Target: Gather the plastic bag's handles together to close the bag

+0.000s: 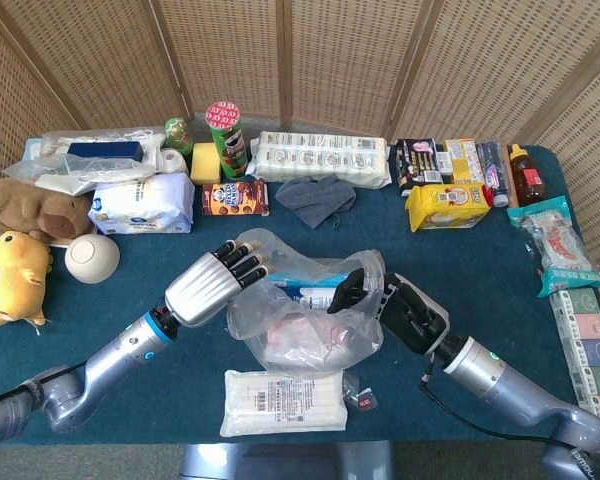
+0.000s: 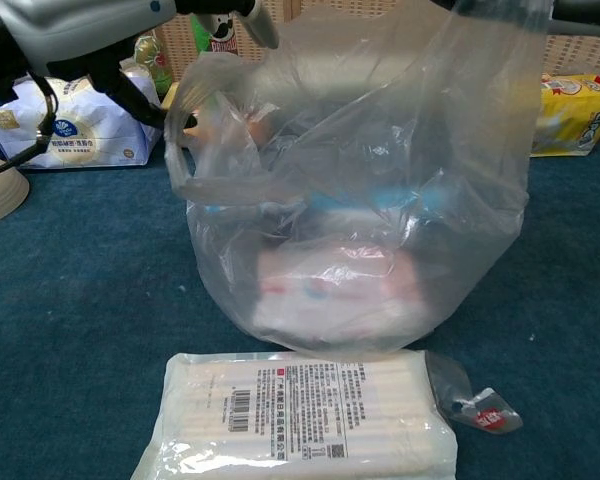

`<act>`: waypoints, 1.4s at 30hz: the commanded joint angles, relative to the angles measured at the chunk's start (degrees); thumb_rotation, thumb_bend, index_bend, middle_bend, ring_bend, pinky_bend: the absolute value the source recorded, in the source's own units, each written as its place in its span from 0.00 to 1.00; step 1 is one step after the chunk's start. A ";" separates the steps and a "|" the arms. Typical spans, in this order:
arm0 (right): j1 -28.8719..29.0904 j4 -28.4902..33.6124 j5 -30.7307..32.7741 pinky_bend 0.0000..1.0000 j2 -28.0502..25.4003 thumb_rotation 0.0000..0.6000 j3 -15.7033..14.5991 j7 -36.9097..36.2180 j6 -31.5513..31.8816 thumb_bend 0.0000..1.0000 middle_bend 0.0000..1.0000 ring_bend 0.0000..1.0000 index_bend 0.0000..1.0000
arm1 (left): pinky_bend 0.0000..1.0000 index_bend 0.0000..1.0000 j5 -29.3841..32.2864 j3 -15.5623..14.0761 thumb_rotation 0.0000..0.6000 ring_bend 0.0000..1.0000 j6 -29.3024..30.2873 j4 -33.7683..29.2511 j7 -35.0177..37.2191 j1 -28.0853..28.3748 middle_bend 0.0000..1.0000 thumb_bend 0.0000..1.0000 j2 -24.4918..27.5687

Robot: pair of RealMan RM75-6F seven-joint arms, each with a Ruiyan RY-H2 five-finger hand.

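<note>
Now both hands [image 1: 212, 284] [image 1: 380, 300] at bag [image 1: 310, 325]

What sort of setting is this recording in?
Probably a staged lab or demo table, not a shop: a blue cloth-covered table backed by wicker screens, with assorted groceries and plush toys around a plastic bag.

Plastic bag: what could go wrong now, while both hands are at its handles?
The left hand has open fingers at the plastic bag rim, so the thin handle may slip away. The right hand holds the other side; a hard pull could tilt the full bag or tear the film. The white packet lies just in front.
</note>
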State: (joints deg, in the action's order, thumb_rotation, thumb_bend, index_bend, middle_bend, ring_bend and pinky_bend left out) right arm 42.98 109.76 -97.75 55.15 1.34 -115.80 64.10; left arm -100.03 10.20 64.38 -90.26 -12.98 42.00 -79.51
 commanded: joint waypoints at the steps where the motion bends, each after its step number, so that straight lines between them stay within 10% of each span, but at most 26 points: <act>1: 0.08 -0.05 0.34 0.27 0.20 0.44 -0.03 0.04 -0.11 0.15 0.40 0.35 0.38 | 0.26 0.32 -2.16 0.36 1.00 0.27 3.23 2.93 2.14 1.35 0.38 0.26 -2.70; 15: 0.16 0.23 1.86 0.27 0.43 0.45 0.28 0.43 -0.32 0.15 0.40 0.35 0.37 | 0.45 0.55 1.21 2.71 1.00 0.56 6.04 6.20 6.03 3.86 0.69 0.34 -7.40; 24: -0.17 0.67 1.48 0.27 -0.32 0.44 0.27 0.16 0.23 0.15 0.40 0.35 0.37 | 0.38 0.44 1.03 1.03 1.00 0.35 4.60 7.48 4.39 4.94 0.49 0.29 -7.01; 42: -0.27 0.46 0.65 0.26 0.05 0.45 -0.28 -0.32 0.47 0.15 0.40 0.35 0.37 | 0.40 0.62 -0.18 2.93 1.00 0.50 12.04 13.26 3.14 6.70 0.63 0.38 -11.98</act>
State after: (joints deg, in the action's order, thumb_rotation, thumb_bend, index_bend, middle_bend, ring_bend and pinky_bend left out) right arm 42.71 110.21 -97.10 55.20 1.05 -116.11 64.56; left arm -100.28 13.01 76.21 -77.06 -9.90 48.67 -91.41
